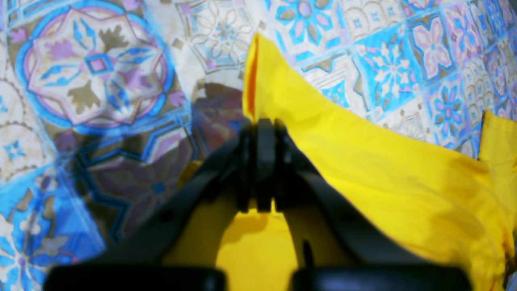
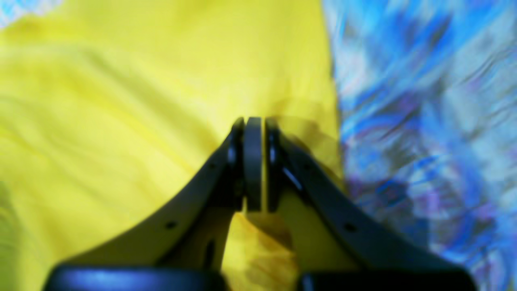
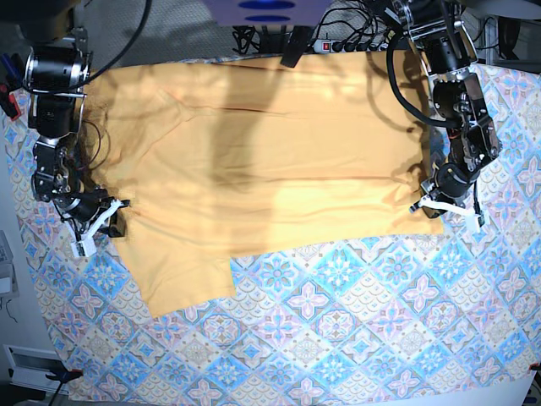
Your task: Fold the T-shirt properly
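The yellow-orange T-shirt (image 3: pixel 262 161) lies spread across the far half of the table, one sleeve (image 3: pixel 182 283) pointing toward the front. My left gripper (image 3: pixel 425 201) is shut on the shirt's right edge; in the left wrist view the jaws (image 1: pixel 260 125) pinch a raised fold of the shirt (image 1: pixel 363 161) above the tablecloth. My right gripper (image 3: pixel 118 211) is shut on the shirt's left edge near the sleeve; in the right wrist view the closed gripper (image 2: pixel 254 121) holds the shirt (image 2: pixel 121 101), blurred.
The blue-and-pink tile-patterned tablecloth (image 3: pixel 338 338) covers the table. Cables and a power strip (image 3: pixel 338 42) lie behind the far edge.
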You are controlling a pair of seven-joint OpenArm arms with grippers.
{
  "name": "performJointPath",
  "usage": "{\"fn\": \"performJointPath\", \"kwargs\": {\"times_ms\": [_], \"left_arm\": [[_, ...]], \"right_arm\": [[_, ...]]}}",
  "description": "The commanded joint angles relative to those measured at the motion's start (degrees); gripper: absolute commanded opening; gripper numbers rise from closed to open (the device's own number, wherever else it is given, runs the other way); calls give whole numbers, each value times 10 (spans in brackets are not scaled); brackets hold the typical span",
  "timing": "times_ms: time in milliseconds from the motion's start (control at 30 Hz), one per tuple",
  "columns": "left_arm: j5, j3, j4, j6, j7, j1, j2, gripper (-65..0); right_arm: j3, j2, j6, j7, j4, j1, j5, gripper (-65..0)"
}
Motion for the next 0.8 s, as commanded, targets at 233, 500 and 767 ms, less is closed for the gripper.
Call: {"fn": "performJointPath", "kwargs": {"times_ms": [233, 500, 767], "left_arm": [[-4, -1, 12, -4, -9, -8, -8, -650], [-4, -1, 12, -4, -9, -8, -6, -650], [-4, -1, 12, -4, -9, -6, -6, -650]], "right_arm": [[49, 13, 2, -54, 176, -84, 6, -639], [50, 13, 2, -10, 197, -107, 5, -515], [43, 12, 2, -10, 195, -109, 5, -415]]}}
